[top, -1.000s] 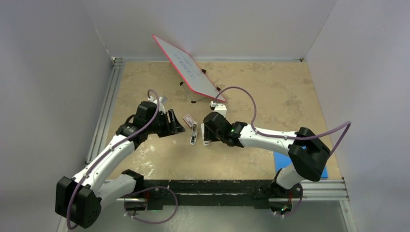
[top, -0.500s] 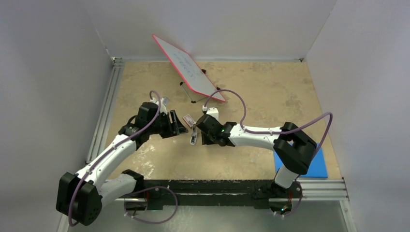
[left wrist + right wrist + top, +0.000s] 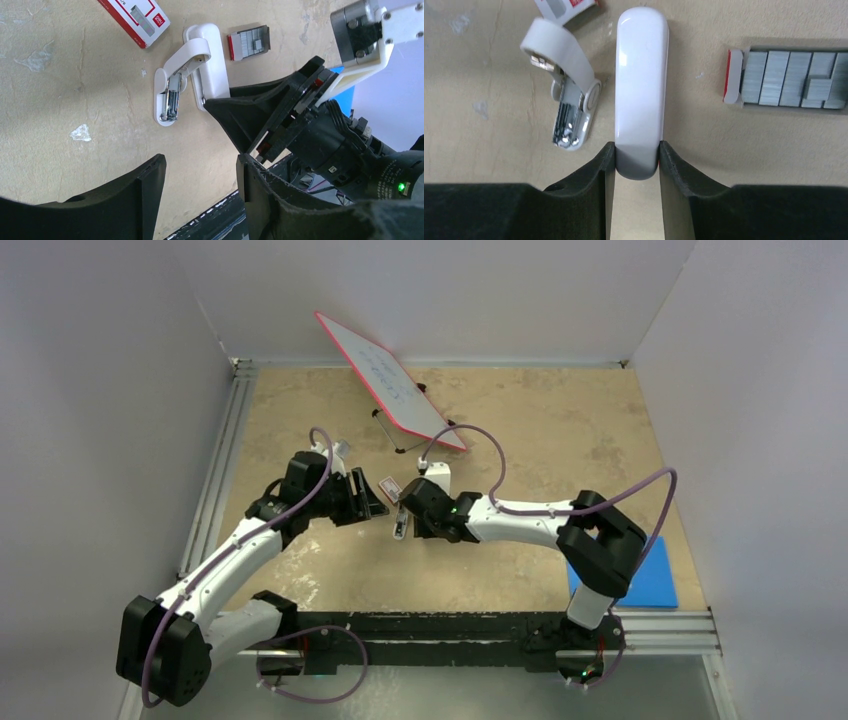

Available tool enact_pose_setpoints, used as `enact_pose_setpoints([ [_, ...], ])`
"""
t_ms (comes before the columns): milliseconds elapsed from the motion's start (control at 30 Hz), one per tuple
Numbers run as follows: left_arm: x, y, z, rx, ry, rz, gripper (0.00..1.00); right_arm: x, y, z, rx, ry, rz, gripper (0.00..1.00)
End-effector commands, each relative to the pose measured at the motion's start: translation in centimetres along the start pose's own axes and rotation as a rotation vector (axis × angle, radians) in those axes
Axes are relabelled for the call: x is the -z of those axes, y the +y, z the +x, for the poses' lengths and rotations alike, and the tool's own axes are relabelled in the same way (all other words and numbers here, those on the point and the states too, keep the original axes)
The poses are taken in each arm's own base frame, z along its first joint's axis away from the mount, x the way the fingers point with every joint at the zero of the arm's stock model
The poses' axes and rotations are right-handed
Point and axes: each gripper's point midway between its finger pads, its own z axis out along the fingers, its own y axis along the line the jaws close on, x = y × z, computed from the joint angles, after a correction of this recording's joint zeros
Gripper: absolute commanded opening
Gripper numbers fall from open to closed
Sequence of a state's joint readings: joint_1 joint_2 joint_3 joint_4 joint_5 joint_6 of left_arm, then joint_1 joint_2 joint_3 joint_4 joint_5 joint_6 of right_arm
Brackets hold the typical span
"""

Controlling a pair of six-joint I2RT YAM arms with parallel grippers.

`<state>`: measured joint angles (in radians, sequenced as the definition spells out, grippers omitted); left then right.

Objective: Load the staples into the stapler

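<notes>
The white stapler [image 3: 641,75] lies swung open on the tan table. Its metal magazine arm [image 3: 569,112] is turned out to the left. My right gripper [image 3: 636,159] is shut on the near end of a long white object beside the stapler, one finger on each side. The red and white staples box [image 3: 135,17] lies just beyond the stapler. A grey tray of staple strips [image 3: 789,77] lies to the right of it. My left gripper [image 3: 200,170] is open and empty, short of the stapler [image 3: 192,70]. In the top view both grippers meet at the stapler [image 3: 399,528].
A red-framed whiteboard [image 3: 390,380] leans on a stand at the back. A blue pad [image 3: 645,575] lies at the right front, partly under my right arm. A black rail [image 3: 450,625] runs along the near edge. White walls close in the table.
My right gripper has come down and shut on the long white object. My left arm shifted slightly and stays open.
</notes>
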<state>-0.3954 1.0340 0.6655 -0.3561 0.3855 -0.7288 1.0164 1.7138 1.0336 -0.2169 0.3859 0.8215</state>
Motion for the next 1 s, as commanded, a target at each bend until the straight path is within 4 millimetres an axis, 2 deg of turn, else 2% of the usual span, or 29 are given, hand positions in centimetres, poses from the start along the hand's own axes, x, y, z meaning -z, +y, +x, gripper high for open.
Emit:
enact_pose_setpoints([
  [0,0.0,-0.7,-1.0,-0.033,-0.036,0.021,0.54,-1.9,-0.7,-3.1,-0.057,-0.104,0.076,0.25],
  [167,0.1,-0.5,-0.9,-0.03,-0.037,0.014,0.54,-3.9,-1.2,-4.4,-0.062,-0.14,0.109,0.26],
  [300,0.0,-0.5,-0.9,-0.03,-0.036,0.011,0.54,-4.3,-1.4,-5.4,-0.072,-0.171,0.126,0.28],
  [367,0.0,-0.5,-1.0,-0.03,-0.038,0.009,0.54,-4.1,-1.4,-6.1,-0.073,-0.19,0.134,0.34],
  [567,0.0,-0.4,-1.3,-0.031,-0.044,-0.001,0.54,-0.8,-0.7,-8.4,-0.103,-0.242,0.081,0.47],
  [733,-0.1,-0.4,-1.5,-0.032,-0.047,-0.006,0.54,1.9,-0.8,-8.8,-0.114,-0.267,0.01,0.59],
  [867,-0.1,-0.4,-1.8,-0.033,-0.053,-0.013,0.54,3.3,-1.7,-8.0,-0.127,-0.264,-0.013,0.59],
  [967,0.1,-0.4,-1.8,-0.032,-0.059,-0.017,0.54,3.9,-3.8,-7.3,-0.156,-0.268,0.031,0.48],
])
